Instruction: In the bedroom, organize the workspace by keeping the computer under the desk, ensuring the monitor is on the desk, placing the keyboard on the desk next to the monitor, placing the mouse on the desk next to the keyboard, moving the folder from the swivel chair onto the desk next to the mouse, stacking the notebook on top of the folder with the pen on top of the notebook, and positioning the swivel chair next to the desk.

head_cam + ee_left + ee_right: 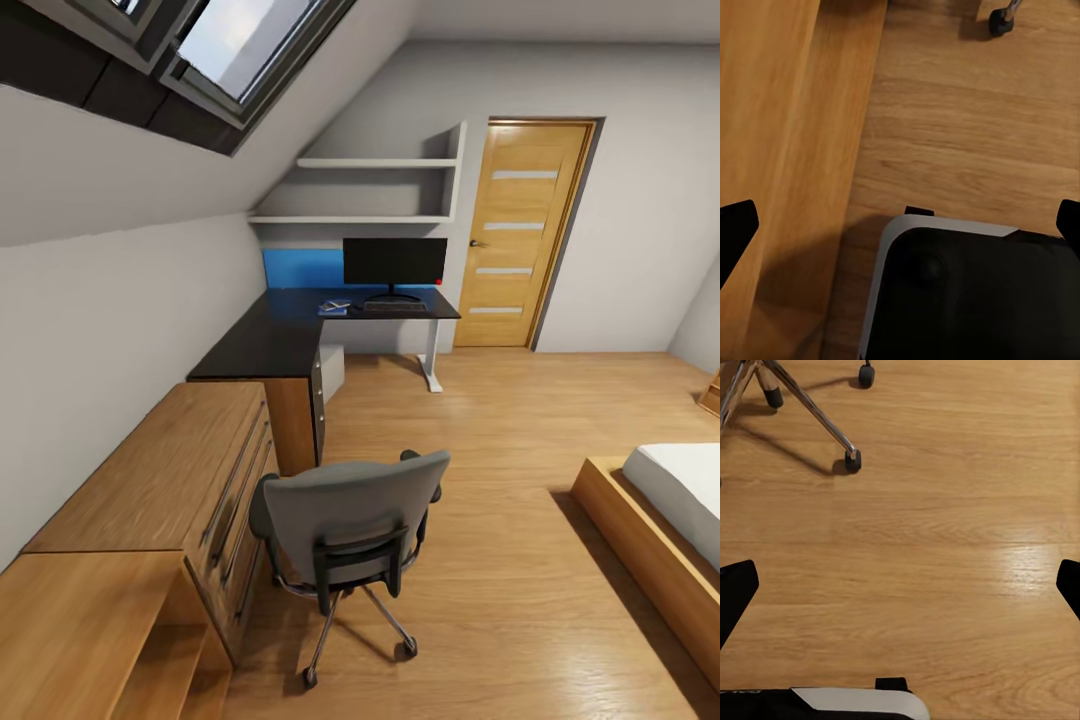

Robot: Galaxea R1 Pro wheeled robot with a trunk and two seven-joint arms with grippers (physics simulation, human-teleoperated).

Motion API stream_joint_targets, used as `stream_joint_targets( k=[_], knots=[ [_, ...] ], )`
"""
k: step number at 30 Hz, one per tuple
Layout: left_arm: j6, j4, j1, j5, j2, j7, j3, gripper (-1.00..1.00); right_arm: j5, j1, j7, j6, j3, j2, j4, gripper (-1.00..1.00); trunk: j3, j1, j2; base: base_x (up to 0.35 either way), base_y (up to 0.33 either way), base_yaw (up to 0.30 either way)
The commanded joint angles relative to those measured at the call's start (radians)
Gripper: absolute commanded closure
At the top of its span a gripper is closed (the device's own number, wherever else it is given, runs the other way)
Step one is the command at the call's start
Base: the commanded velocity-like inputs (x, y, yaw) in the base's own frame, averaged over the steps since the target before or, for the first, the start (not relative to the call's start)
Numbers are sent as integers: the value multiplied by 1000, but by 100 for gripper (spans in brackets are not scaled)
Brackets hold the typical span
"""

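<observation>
Both hands, left and right, are spread and empty. The swivel chair should be approached squarely, then pushed toward the bench.

My head camera looks from high up, forward and down into the room, with the swivel chair near me and the black counter far away at the back wall. My left wrist camera points almost straight down, close to the wood floor beside the oak cabinet. My right wrist camera also faces down to the floor, from low height. Both wrist views share with the head view the floor and the chair's castors.
</observation>
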Motion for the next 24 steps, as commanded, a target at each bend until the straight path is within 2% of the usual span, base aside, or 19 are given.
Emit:
stream_joint_targets(
  k=[1,2,6,10,11,14,15,19,20,21,22,24],
  knots=[
    [0,-3,1,6,1,4,-8,-100,2,-1,-9,-1,8,1,2,-100,-4,4,-8,0,0,0],
    [2,-5,1,22,0,4,-7,-100,1,-1,-9,1,8,1,2,-100,-7,8,-15,0,0,0],
    [5,-12,1,28,0,5,-8,-100,1,-1,-9,1,8,1,2,-100,-20,23,-43,0,0,0],
    [66,-134,1,46,8,72,-7,-100,0,-1,-12,1,7,0,-1,-100,-32,39,-71,0,0,0],
    [132,-176,1,50,9,109,-7,-100,-2,-2,-15,2,6,-1,-3,-100,-36,42,-78,0,0,0],
    [259,-244,1,53,10,156,-7,-100,-4,-3,-18,2,4,-2,-9,-100,-45,54,-99,0,0,0],
    [344,-293,0,53,11,178,-7,-100,-5,-5,-19,3,3,-2,-17,-100,-48,58,-106,0,0,0],
    [483,-380,-5,53,12,204,-7,-100,-6,-15,-21,3,2,-3,-38,-100,-61,73,-134,0,0,0],
    [531,-412,-21,53,12,210,-7,-100,-6,-29,-21,3,2,-3,-48,-100,-64,77,-141,0,0,0],
    [551,-423,-34,53,11,212,-7,-100,-6,-40,-21,3,2,-4,-52,-100,-67,81,-148,0,0,0],
    [601,-441,-84,53,8,217,-8,-100,-7,-85,-21,4,1,-2,-63,-100,-70,85,-155,0,0,0],
    [658,-440,-141,51,2,219,-8,-100,-7,-139,-22,19,1,-1,-68,-100,-76,92,-169,0,0,0]
  ],
)
